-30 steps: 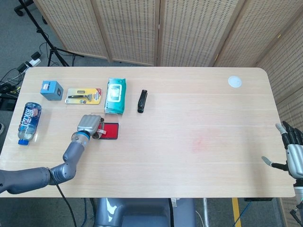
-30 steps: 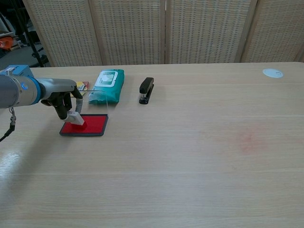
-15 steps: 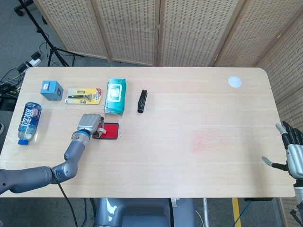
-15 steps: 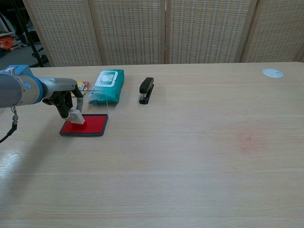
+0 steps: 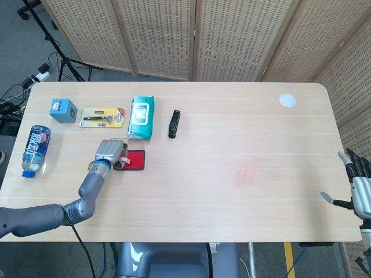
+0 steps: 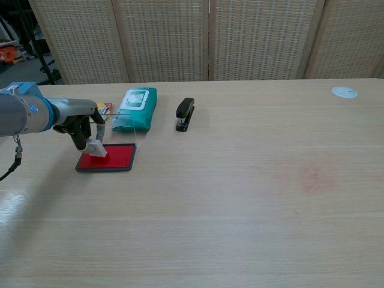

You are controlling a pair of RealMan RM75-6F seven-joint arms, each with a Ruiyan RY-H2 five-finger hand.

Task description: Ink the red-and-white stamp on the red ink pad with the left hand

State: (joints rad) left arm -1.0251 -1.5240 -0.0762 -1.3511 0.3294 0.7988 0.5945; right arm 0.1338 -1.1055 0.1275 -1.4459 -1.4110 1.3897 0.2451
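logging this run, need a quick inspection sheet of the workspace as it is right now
surface: light wood table, faint reddish smudge right of centre
job's things: stamp on the red ink pad, at its left end
clutter: wipes pack, black stapler, razor card, blue box, water bottle lying flat, white disc
hands: left hand holds the stamp; right hand at the table's right edge, fingers apart, holds nothing
cables: floor cables left of the table
surroundings: woven folding screens behind
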